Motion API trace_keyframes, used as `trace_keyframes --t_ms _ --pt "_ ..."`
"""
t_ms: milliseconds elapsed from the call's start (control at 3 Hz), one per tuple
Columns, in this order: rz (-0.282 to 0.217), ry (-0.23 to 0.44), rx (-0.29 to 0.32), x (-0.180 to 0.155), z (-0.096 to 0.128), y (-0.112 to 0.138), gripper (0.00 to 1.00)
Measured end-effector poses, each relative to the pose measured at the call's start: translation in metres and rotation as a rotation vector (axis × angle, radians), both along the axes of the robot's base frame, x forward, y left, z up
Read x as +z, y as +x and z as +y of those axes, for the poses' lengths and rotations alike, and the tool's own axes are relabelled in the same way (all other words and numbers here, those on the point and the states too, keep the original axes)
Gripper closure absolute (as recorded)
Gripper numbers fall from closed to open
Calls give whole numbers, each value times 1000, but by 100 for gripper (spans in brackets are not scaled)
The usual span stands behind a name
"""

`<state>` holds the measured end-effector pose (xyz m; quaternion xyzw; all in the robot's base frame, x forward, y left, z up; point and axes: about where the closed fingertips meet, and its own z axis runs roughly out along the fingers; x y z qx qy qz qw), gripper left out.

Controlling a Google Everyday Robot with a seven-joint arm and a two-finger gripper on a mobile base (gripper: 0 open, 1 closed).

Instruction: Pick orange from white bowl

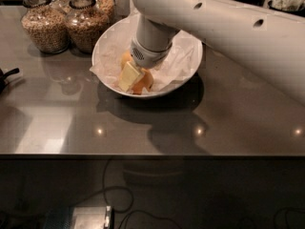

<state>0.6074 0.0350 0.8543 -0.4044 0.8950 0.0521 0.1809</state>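
The white bowl [190,68], lined with crinkled white paper, stands on the dark counter at the back centre. An orange [147,80] lies at its front left, partly covered by my gripper [132,75], which reaches down into the bowl from the upper right and sits right on the fruit. A second patch of orange [125,58] shows just behind the gripper, at its left. The white arm [228,27] crosses above the bowl's right side and hides part of it.
Two glass jars of grain [45,25] [86,25] stand close to the bowl's left. A black object [5,78] pokes in at the left edge. The counter's front edge [152,154] runs across the middle, with cables and a metal box [90,217] below.
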Motion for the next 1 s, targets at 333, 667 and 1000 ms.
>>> trace_keyframes --t_ms 333,667,1000 --pt "22 -6 -8 -7 1 3 24" --pt "33 -9 -14 -9 0 6 43" --pt "38 10 -24 -10 -5 8 66"
